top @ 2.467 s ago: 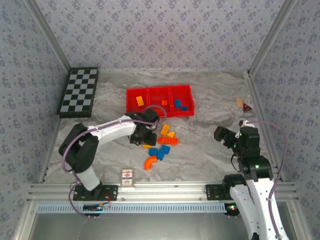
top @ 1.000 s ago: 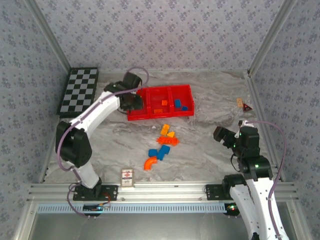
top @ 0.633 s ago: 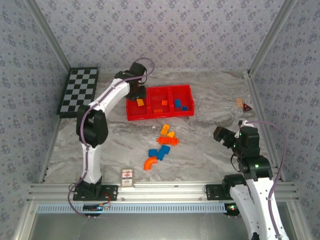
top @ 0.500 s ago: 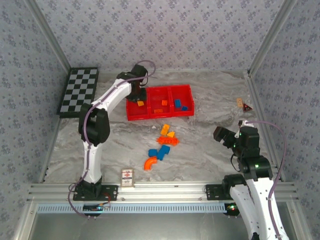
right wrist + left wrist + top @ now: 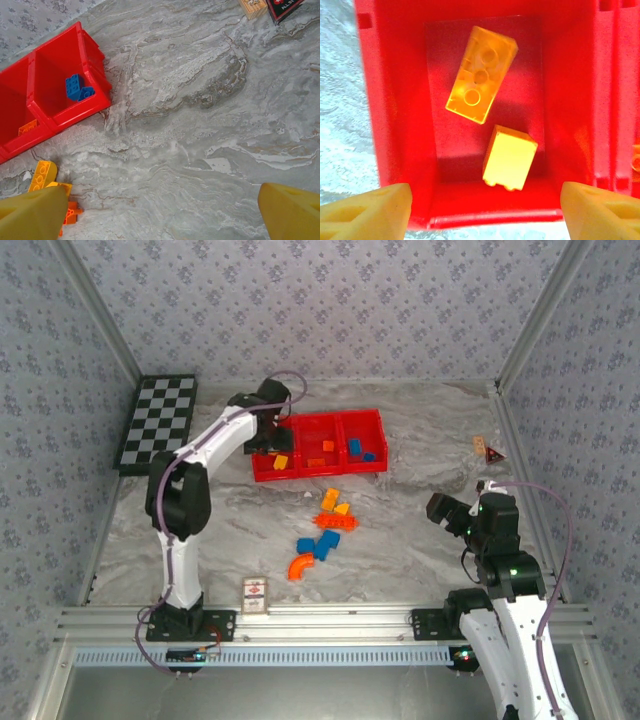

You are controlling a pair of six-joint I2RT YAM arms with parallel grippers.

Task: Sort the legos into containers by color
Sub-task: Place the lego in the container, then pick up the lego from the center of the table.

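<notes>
Left gripper [image 5: 485, 210]: fingers apart, empty, over the red tray's left compartment [image 5: 400, 100], which holds two yellow bricks [image 5: 481, 74]. Loose legos [image 5: 325, 525]: on the bench [image 5: 430, 435], nearward and rightward of it. Right gripper [image 5: 440, 508]: spread wide, empty, right of that pile.

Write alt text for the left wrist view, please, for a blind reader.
A long slanted yellow brick and a shorter yellow brick just below it lie in one red tray compartment, seen from above. The left gripper hangs open above the compartment's edge, holding nothing.
</notes>
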